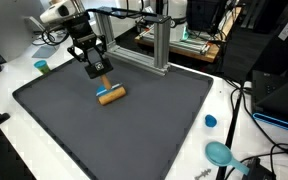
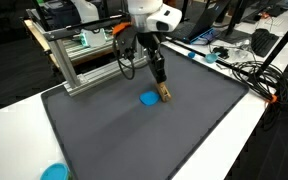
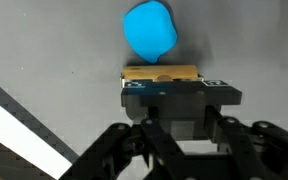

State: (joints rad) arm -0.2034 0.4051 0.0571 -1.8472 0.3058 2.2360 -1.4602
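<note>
Covering most of the white table, the dark mat gives a flat, soft ground, and over its half nearer the metal frame the gripper is clenched on a wooden toy beside a flat blue piece, holding it low, seemingly on the mat.

The stick lies on the mat, at 11 o'clock from the mat's middle, caught between the fingers of the gripper above it. In the wrist view a separate blue piece sits at 12 o'clock of the stick. The frame stands behind the mat at 1 o'clock. A cup lies off the mat at 9 o'clock, and a cap at 4 o'clock.
</note>
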